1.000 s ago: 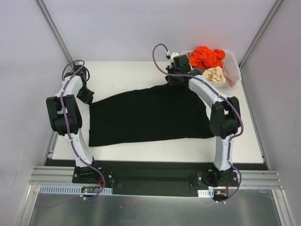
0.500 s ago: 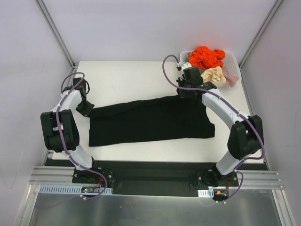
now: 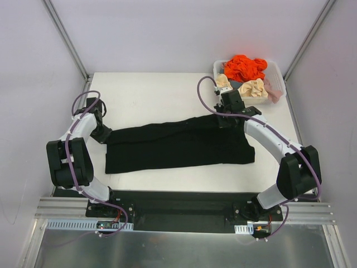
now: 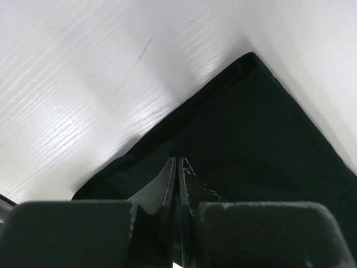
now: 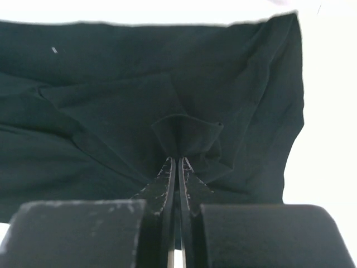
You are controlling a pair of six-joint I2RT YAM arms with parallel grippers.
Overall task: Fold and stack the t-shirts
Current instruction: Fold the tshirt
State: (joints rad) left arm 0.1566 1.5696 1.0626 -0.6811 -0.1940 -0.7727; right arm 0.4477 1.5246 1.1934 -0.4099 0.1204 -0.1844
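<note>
Holding the black t-shirt (image 3: 173, 146) by its far edge, I have the left gripper (image 4: 178, 163) and right gripper (image 5: 177, 162) each clamped on a thin pinch of cloth. It lies part-folded across the middle of the table (image 3: 156, 92). My worry is that uneven pulling slips one corner free and skews the fold.

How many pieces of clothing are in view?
At least 5: a black t-shirt on the table; an orange piece, a cream piece, a grey-blue piece and a pink piece in the far-right bin. Others may lie hidden there.
</note>
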